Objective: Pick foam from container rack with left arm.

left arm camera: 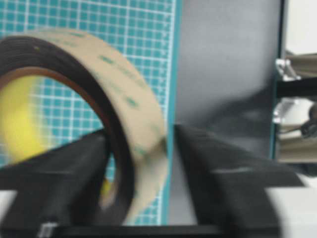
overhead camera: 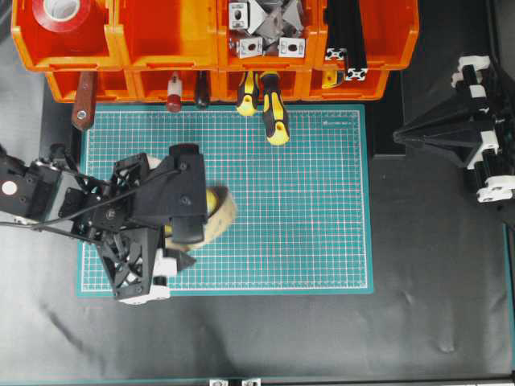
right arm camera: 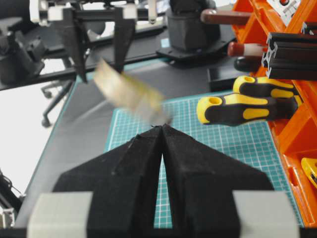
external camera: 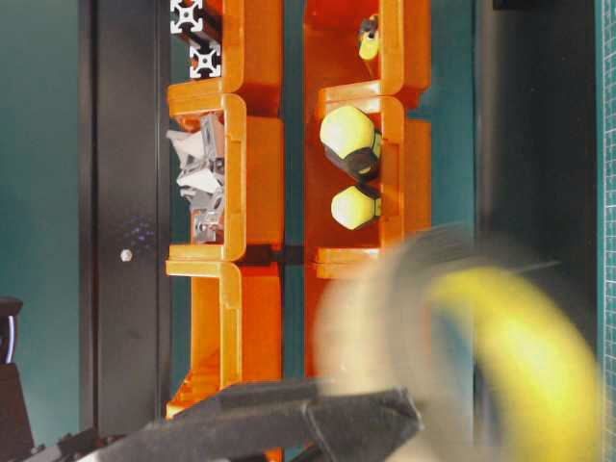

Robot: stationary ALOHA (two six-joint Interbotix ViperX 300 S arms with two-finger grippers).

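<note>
Dark grey tabletop (overhead camera: 418, 265) fills the overhead view, with a green gridded cutting mat (overhead camera: 306, 209) laid on it and the container rack (overhead camera: 161, 40) of orange bins along the far edge. The left arm (overhead camera: 72, 201) lies over the mat's near left corner, and the left gripper (overhead camera: 187, 241) sits beside the foam (overhead camera: 219, 215), a blurred tan and yellow ring just past the fingertips; contact cannot be judged from above. A red tape roll (overhead camera: 66, 11) sits in the rack's far-left bin, and yellow-and-black tool handles (overhead camera: 273, 108) stick out of the front row. The right gripper (overhead camera: 402, 135) rests well apart at the table's right side.

From table level the picture is turned on its side: orange bins (external camera: 241, 183) stand behind, and the foam (external camera: 520, 366) is a large blurred yellow and cream ring in front of them, above a black finger (external camera: 318, 423).

In the left wrist view the jaws stand apart. The foam (left arm camera: 124, 109) stands on edge, its tan face and dark rim showing, with its lower part in the gap between the two black fingers (left arm camera: 228, 178) and close against the left-hand one; a true grip cannot be confirmed.

In the right wrist view the right gripper's (right arm camera: 162, 130) jaws are pressed together with nothing between them. Beyond their tips the foam (right arm camera: 131, 94) is a tan smear below the left gripper (right arm camera: 99, 59), whose fingers hang apart.
</note>
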